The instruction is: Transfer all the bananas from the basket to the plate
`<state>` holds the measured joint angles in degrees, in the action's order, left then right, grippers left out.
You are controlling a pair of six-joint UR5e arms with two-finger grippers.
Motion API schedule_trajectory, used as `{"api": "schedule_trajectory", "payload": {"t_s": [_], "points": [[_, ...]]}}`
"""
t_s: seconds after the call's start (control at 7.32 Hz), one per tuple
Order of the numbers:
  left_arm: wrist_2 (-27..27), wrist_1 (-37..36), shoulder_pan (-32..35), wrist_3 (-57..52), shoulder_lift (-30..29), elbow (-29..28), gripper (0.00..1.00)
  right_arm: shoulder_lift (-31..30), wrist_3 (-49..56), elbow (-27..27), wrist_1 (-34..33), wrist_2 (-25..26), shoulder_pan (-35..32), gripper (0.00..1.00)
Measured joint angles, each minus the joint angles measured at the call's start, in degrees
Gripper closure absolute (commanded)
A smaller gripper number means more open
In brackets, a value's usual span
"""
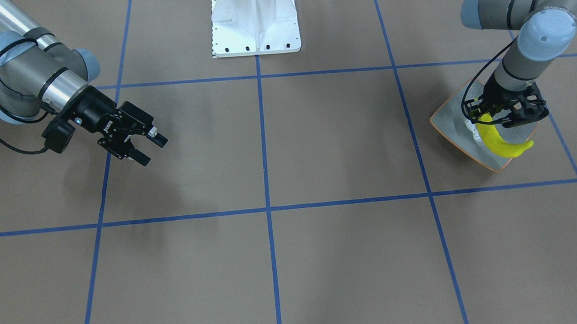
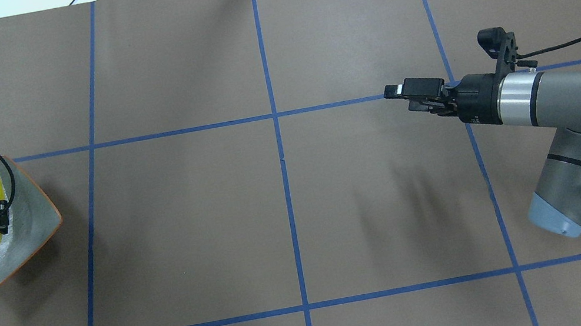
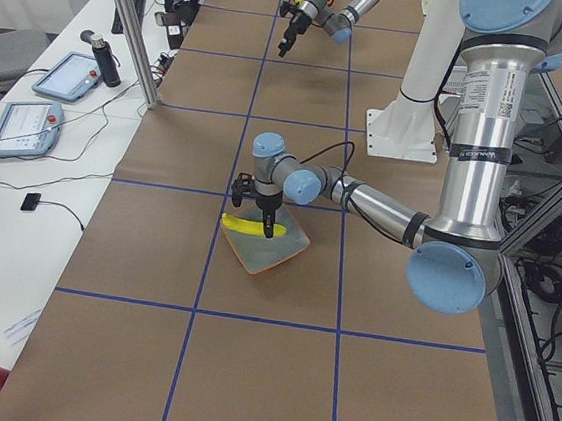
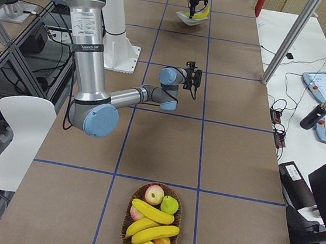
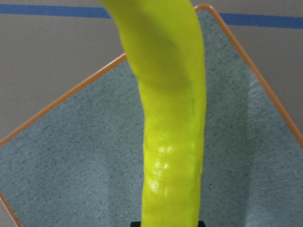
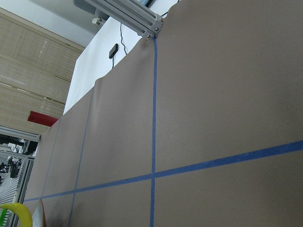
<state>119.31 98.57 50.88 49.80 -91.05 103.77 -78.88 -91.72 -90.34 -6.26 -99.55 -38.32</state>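
My left gripper [image 1: 500, 120] is over the grey-green plate [image 1: 453, 117] at the table's left end, shut on a yellow banana [image 1: 503, 143]. The left wrist view shows that banana [image 5: 170, 118] close up over the plate [image 5: 71, 156]; one tip reaches past the orange rim. The basket [image 4: 125, 223], at the table's near end in the exterior right view, holds several more bananas [image 4: 152, 212]. My right gripper [image 1: 150, 148] hovers open and empty above bare table, far from both basket and plate.
Apples [image 4: 154, 194] lie in the basket beside the bananas. The white robot base [image 1: 255, 21] stands at the table's middle back. A metal pole [image 3: 129, 29] and a side bench with tablets [image 3: 23, 128] run along the operators' side.
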Motion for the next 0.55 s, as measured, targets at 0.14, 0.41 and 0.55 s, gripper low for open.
{"api": "schedule_trajectory", "payload": {"t_s": [0.14,0.41,0.55], "points": [[0.05,-0.02,0.04,-0.36,0.11,-0.21,1.00,0.17,-0.02,0.02,-0.02,0.35,0.04,0.00],[0.12,-0.02,0.08,-0.56,0.35,-0.29,0.32,0.35,-0.09,0.00,0.01,0.63,0.09,0.00],[0.13,0.05,0.08,-0.57,0.40,-0.30,0.00,0.37,-0.11,-0.01,0.01,0.66,0.08,0.00]]}}
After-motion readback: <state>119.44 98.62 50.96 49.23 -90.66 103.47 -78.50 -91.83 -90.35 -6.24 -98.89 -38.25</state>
